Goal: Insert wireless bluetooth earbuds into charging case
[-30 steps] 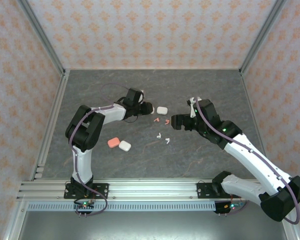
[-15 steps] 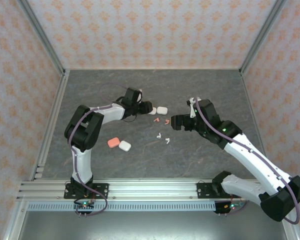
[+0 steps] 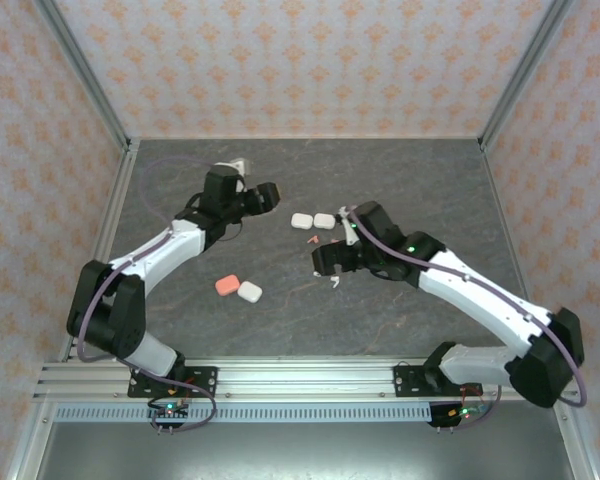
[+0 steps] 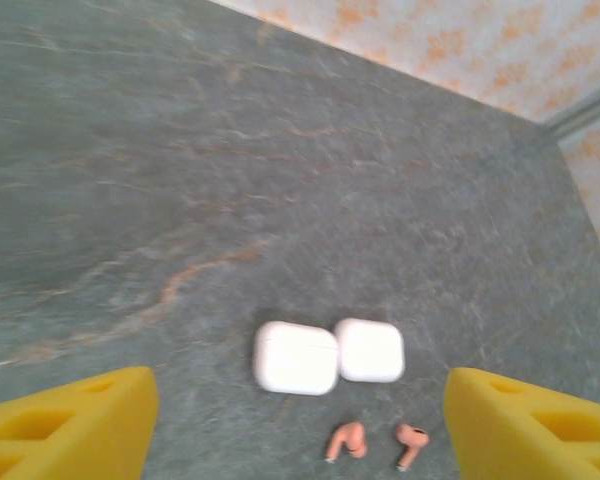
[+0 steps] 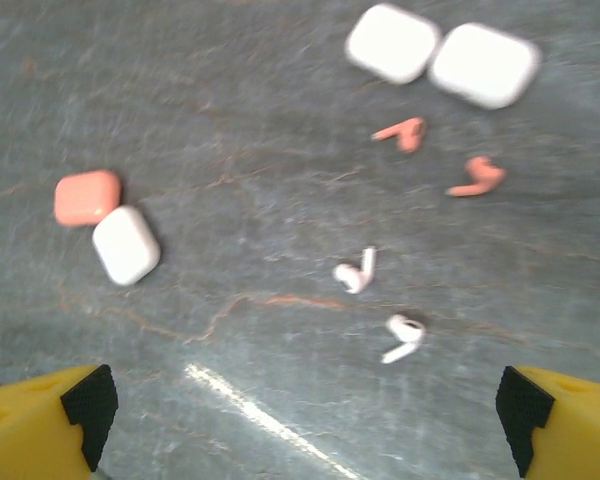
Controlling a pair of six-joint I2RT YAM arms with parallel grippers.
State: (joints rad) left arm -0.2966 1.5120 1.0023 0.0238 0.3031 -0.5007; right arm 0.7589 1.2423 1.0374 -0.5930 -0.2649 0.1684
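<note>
In the overhead view the left arm reaches from the lower left toward the upper middle of the grey counter, and the left jaws hang over bare stone left of centre. The left wrist view shows them spread wide, gripping nothing, with their yellow tips in the bottom corners. Below that arm, a salmon-pink case lies touching a white case, both with lids down. Near the frame's centre, a second white case and a third white case sit side by side, touching, also closed. Just beneath that pair lie two salmon-pink earbuds, near each other but apart. Lower still are two white earbuds. All four earbuds lie loose on the counter, outside the cases. The right jaws hover just right of centre over the white earbuds. The right wrist view shows them spread wide and holding nothing, their black-padded yellow tips in the bottom corners. The right arm runs down to the lower right.
</note>
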